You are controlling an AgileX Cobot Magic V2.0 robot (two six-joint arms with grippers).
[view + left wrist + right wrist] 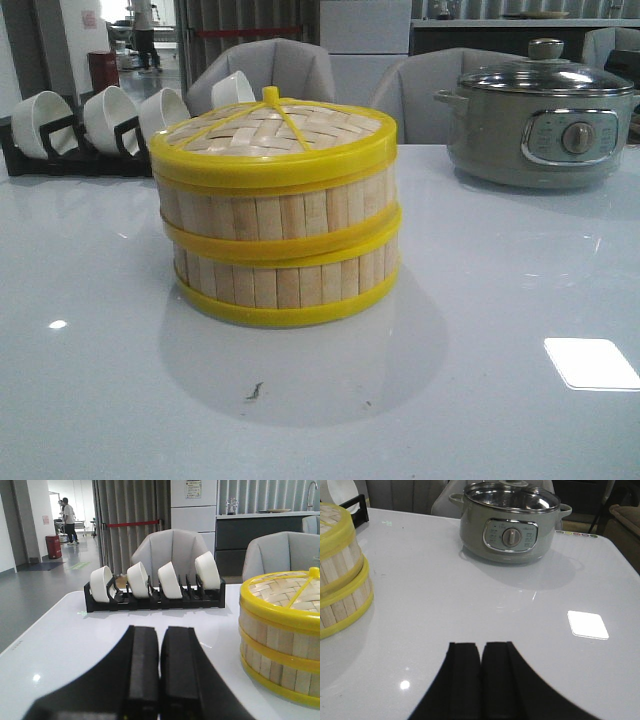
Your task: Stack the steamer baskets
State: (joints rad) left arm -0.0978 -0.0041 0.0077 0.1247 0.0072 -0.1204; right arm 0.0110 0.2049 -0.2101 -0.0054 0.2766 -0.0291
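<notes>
Two steamer baskets stand stacked in the middle of the white table, the upper basket (280,210) on the lower basket (285,280). A flat woven lid (272,130) with a yellow rim covers the top. The stack also shows in the left wrist view (280,650) and in the right wrist view (340,580). My left gripper (160,630) is shut and empty, over the table beside the stack. My right gripper (481,645) is shut and empty, over bare table apart from the stack. Neither gripper shows in the front view.
A black rack (70,150) with several white bowls (167,579) stands at the back left. A grey electric pot (540,125) with a glass lid stands at the back right, also in the right wrist view (509,525). Grey chairs stand behind the table.
</notes>
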